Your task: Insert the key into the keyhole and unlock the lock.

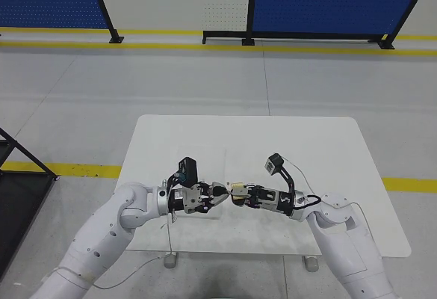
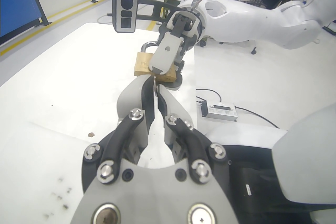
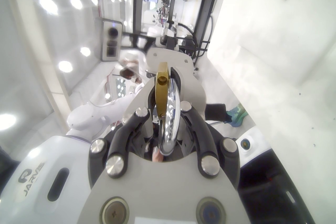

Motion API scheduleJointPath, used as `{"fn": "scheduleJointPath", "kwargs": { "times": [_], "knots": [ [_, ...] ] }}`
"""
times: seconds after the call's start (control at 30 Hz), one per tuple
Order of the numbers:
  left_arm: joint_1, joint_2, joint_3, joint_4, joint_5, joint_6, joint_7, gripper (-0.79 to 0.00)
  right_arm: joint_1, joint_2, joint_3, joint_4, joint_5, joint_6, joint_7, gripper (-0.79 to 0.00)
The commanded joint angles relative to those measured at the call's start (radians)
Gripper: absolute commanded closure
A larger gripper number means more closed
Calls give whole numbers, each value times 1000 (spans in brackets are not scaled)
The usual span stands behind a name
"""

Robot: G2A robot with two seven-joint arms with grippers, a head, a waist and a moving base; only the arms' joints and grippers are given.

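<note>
A: Where is the lock (image 1: 237,188)?

B: Off the table (image 1: 315,149), held in the air over its middle in the top view. The right gripper (image 1: 242,195) comes in from 3 o'clock. Its jaws are clamped across the brass body, and the shackle (image 3: 171,107) lies back toward its wrist.

A: And the key (image 2: 155,85)?

B: The left gripper (image 1: 222,191) faces the lock from 9 o'clock. Its jaws are drawn nearly together on a thin metal blade, which I take to be the key. The 2 grippers meet tip to tip, and the blade touches the end of the lock opposite the shackle.

A: Is it in the keyhole?

B: I cannot tell. The fingertips hide the keyhole, so the depth is unclear. I judge the step to be inserting, or the point just before the turn.

A: How should it be done well?

B: Line the blade up with the lock's long axis and push straight and gently, because a tilted key will jam on the face. The right jaws should hold the body firmly so it cannot pivot. The left wrist should roll only once the key is seated, about the key's own axis and with no sideways pull. The pinch is thin, so the key may slip under torque. A slow turn suits.
</note>
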Motion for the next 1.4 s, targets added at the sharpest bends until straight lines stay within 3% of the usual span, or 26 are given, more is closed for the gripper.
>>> {"fn": "scheduleJointPath", "kwargs": {
  "times": [0.0,0.5,0.7,0.93,1.37],
  "knots": [
    [7,3,-16,-1,-3,-8,12,-785,0,0,0,0,0,0,0,0],
    [122,37,-263,4,-49,-27,136,-785,0,0,0,0,0,0,0,0],
    [122,37,-263,4,-49,-27,136,-785,0,0,-1,-1,-8,1,-5,0],
    [122,37,-263,4,-49,-27,136,-785,42,22,16,21,-238,90,-64,0],
    [122,37,-263,4,-49,-27,136,-785,172,13,-115,218,-431,230,-101,0]
  ]
}}
